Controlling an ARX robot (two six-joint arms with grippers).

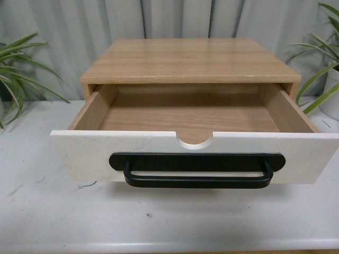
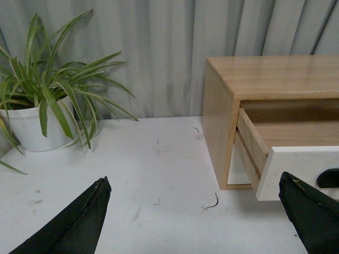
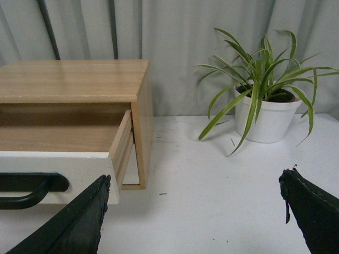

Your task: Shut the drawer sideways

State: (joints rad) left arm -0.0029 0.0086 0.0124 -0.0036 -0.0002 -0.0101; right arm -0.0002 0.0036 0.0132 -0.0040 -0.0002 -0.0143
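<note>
The drawer (image 1: 79,153) stands pulled well out of its light wood cabinet (image 1: 188,61). Its white front has a long black bar handle (image 1: 197,170) and a half-round notch in the top edge; its inside is empty. Neither gripper shows in the front view. In the left wrist view my left gripper (image 2: 196,211) is open and empty over the table, off the drawer's left front corner (image 2: 296,169). In the right wrist view my right gripper (image 3: 196,211) is open and empty, off the drawer's right front corner (image 3: 79,172).
The cabinet sits on a white table (image 1: 63,217). A potted spider plant (image 2: 37,114) stands left of the cabinet and another potted plant (image 3: 267,114) stands to its right. A grey curtain hangs behind.
</note>
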